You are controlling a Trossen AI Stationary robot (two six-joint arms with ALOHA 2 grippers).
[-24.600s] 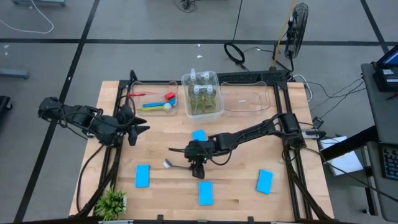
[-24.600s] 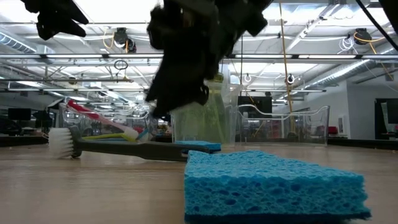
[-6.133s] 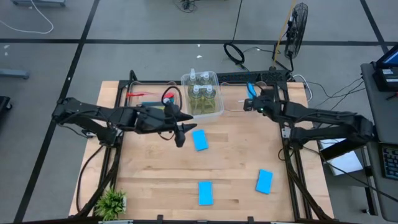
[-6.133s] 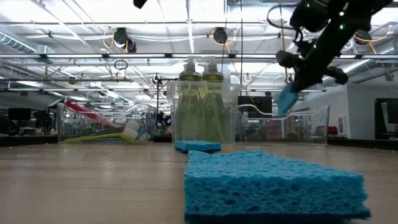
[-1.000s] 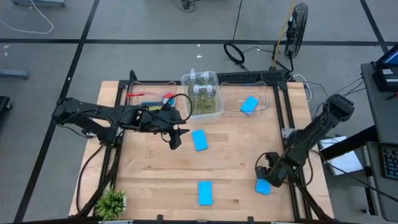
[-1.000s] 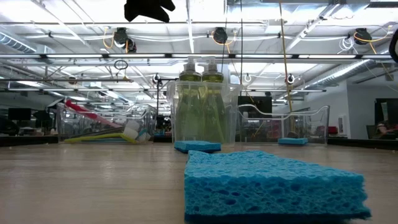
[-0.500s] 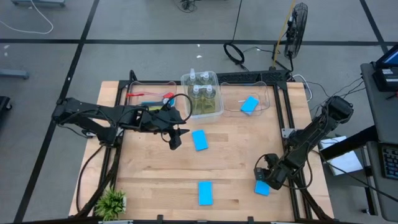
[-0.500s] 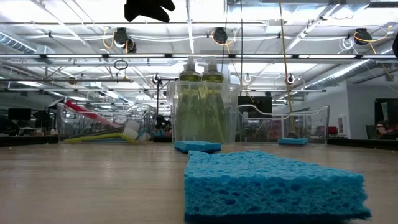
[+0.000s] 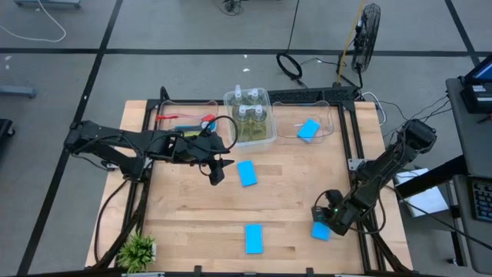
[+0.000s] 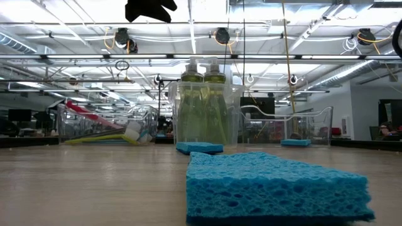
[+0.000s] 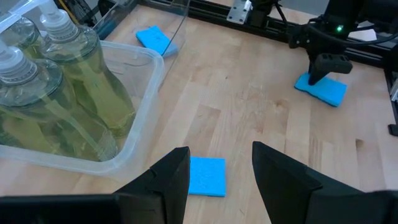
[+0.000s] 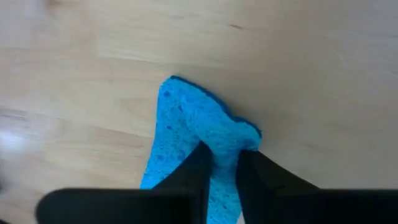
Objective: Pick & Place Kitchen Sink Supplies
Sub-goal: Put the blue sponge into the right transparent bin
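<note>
Four blue sponges show. One lies in the far-right clear bin, one at mid table, one near the front edge. The last one lies flat at the near right under my right gripper, which is shut on it. My left gripper hangs open above mid table, just left of the middle sponge, touching nothing. Bottles of yellow-green liquid stand in the centre bin. Brushes lie in the far-left bin. My right gripper pinches the near-right sponge between its two fingers, coming steeply from above. The sponge's end is squeezed up into a narrow ridge between the fingertips. The rest of the sponge lies on the table.
A small green plant stands at the near-left corner. Three clear bins line the far edge. The black frame rail runs close beside my right gripper. Bare wood lies between the middle and near sponges.
My right gripper has tipped over the near-right sponge, and the sponge has slid a little toward the table's left under it.
</note>
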